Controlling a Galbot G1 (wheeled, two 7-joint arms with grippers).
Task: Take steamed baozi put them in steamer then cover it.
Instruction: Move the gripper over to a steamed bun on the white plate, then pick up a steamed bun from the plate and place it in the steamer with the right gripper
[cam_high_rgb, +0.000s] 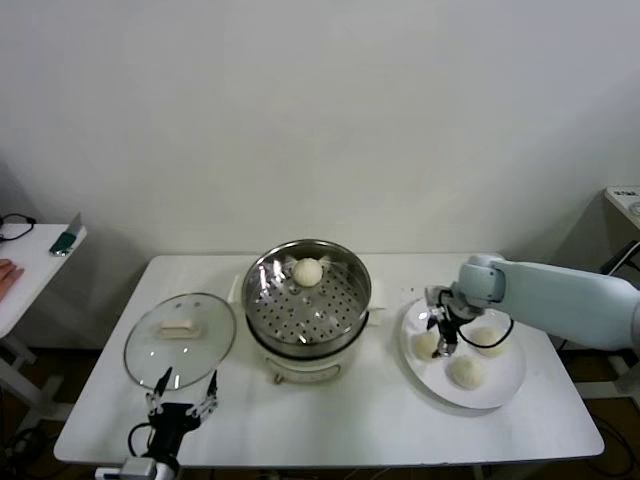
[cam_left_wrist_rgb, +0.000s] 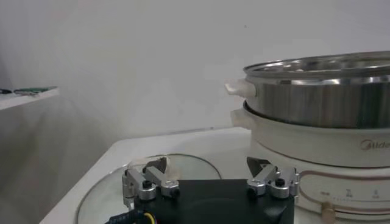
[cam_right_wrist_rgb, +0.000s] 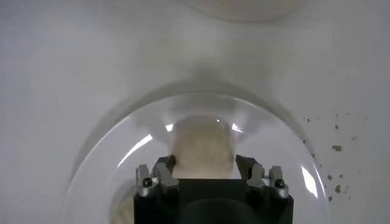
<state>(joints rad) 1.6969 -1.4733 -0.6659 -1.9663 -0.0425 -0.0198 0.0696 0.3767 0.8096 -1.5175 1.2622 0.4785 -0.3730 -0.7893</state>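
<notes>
three baozi on the white plate (cam_high_rgb: 505, 385); r gripper (cam_high_rgb: 441, 338) down over the one nearest the steamer, this bun (cam_right_wrist_rgb: 204, 149) between its fingers, pads not yet clamped on it. beyond it the steamer (cam_high_rgb: 306, 300) w/ a 4th bun (cam_high_rgb: 308, 271) on its tray. l gripper (cam_high_rgb: 182, 398) parked wide apart just by the glass lid (cam_high_rgb: 180, 338).

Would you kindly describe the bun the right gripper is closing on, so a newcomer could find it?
Start at the flat white round plate right of the shiny steel steamer. Three cream-white buns lie there; yours is nearest the steamer, between the right gripper's fingers.
</notes>
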